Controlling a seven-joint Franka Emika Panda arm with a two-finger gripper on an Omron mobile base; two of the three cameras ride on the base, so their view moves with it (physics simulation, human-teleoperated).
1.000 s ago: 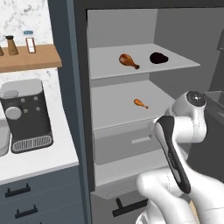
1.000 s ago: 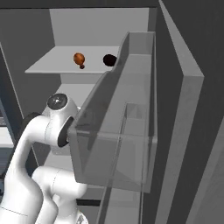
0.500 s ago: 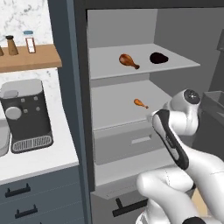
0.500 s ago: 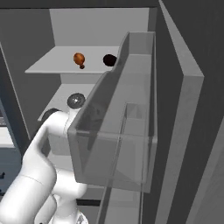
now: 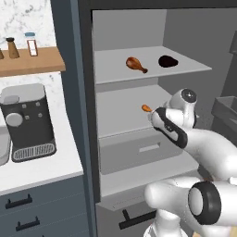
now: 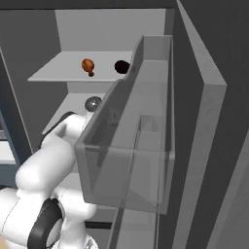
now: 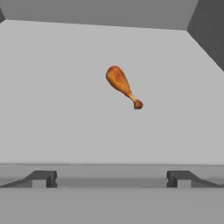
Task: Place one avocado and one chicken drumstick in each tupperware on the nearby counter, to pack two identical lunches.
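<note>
Grey fridge shelves [image 5: 139,76] stood open beside the marble table [image 5: 41,169]; one chicken drumstick [image 7: 122,85] lay on the middle shelf, ahead of the tool [image 7: 111,177], whose fingers stood wide apart, empty.

The white arm [image 5: 199,143] reaches forward with its wrist bent level. Its gripper [image 7: 111,178] is spread wide (nothing between the fingertips [image 7: 43,178]), aimed at the small chicken drumstick [image 7: 122,85] and well short of it.

no readable text anywhere, label on the small shelf jar [image 5: 31,45] too blurred to read
</note>
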